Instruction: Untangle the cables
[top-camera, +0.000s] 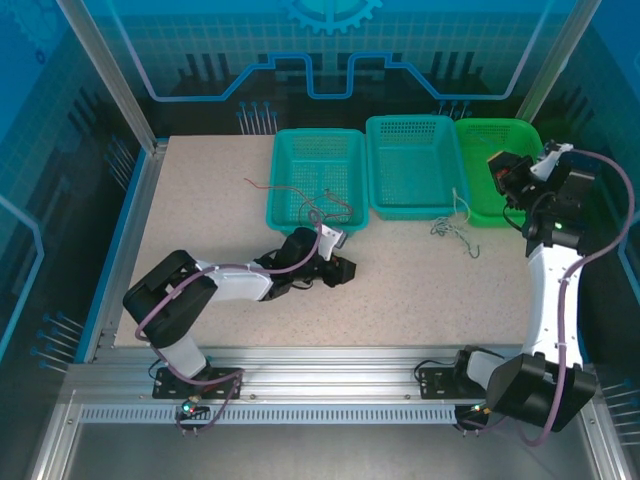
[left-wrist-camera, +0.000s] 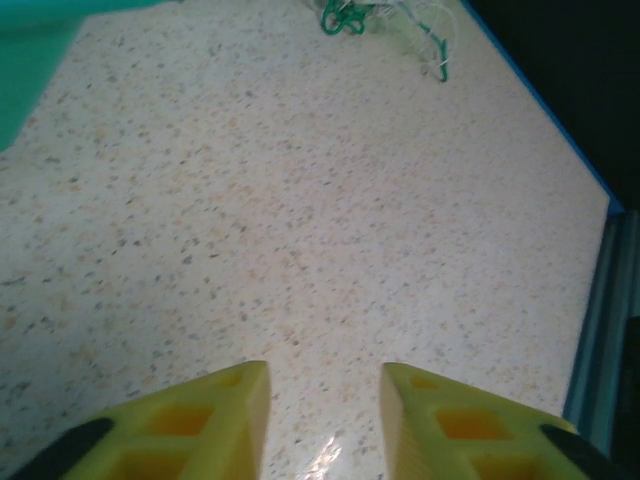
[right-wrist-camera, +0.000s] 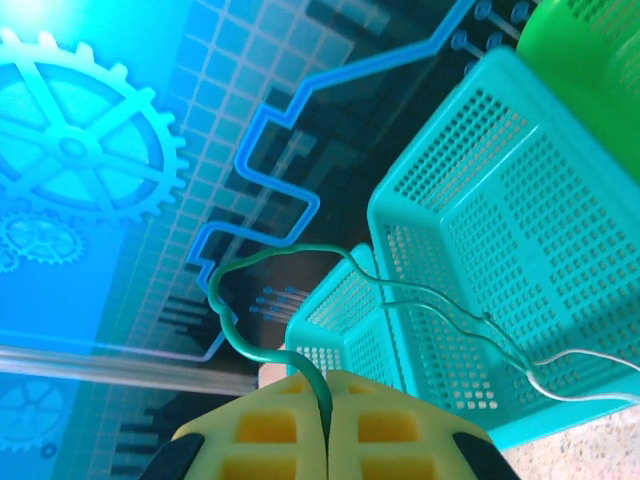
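A thin red cable (top-camera: 285, 189) runs from the table across the left teal basket (top-camera: 290, 215), ending in loose loops inside it. A tangle of green and pale cables (top-camera: 452, 229) lies on the table in front of the middle basket; in the left wrist view the tangle (left-wrist-camera: 345, 15) sits far ahead. My left gripper (top-camera: 345, 268) rests low over the table, and in the wrist view the left gripper (left-wrist-camera: 325, 375) is open with bare table between its fingers. My right gripper (right-wrist-camera: 327, 385), raised over the green basket (top-camera: 525, 140), is shut on a green cable (right-wrist-camera: 222, 300); a pale wire (right-wrist-camera: 560, 360) trails beside it.
Three baskets stand in a row at the back: two teal ones, the middle basket (top-camera: 415, 165) among them, and the green one at the right. The table's right edge (left-wrist-camera: 590, 190) has a blue rim. A blue patterned wall stands behind the baskets.
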